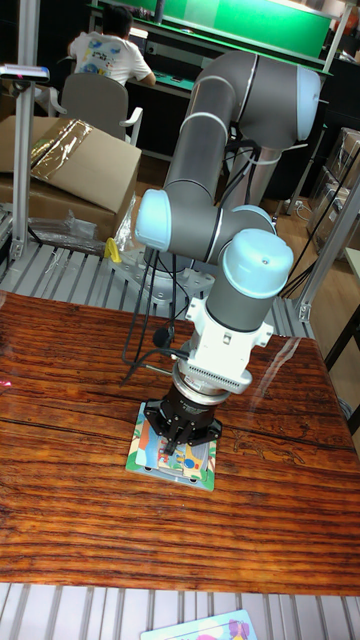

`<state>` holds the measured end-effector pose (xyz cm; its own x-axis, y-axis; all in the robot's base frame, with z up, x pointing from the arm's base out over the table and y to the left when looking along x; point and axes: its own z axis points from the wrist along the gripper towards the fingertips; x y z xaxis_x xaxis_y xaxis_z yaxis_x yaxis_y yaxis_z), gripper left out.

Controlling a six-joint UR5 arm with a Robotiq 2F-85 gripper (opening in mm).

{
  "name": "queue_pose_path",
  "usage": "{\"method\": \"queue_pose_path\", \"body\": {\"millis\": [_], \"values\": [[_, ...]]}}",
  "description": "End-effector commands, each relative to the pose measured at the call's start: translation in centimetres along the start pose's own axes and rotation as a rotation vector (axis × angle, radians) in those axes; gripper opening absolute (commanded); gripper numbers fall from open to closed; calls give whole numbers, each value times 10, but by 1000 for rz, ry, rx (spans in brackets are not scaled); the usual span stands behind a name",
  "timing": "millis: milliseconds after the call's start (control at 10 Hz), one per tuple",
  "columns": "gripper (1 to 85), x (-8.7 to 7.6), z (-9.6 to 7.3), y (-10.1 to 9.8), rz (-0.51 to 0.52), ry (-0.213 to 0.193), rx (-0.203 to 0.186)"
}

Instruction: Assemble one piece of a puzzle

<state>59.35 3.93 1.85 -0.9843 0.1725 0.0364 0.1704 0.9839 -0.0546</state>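
A square puzzle board (150, 455) with a colourful picture lies flat on the wooden table (70, 380), near its middle. My gripper (186, 452) points straight down onto the board's centre, its black fingers (178, 438) close together just above or touching the picture. The fingers hide the spot under them, so I cannot tell whether a puzzle piece is held there. The arm's grey wrist rises directly above the board.
Another colourful board (205, 629) sticks out at the bottom edge, below the table's front. Behind the table lie a ribbed metal surface (70, 275), a cardboard box (70, 165) and plastic bags. A person (105, 52) sits at a desk far behind.
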Motion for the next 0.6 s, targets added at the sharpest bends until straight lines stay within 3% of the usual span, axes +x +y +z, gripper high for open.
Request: {"method": "queue_pose_path", "body": {"millis": [0, 500], "values": [[13, 6, 0, 8, 24, -1, -23], [13, 15, 3, 6, 33, 8, -10]]}}
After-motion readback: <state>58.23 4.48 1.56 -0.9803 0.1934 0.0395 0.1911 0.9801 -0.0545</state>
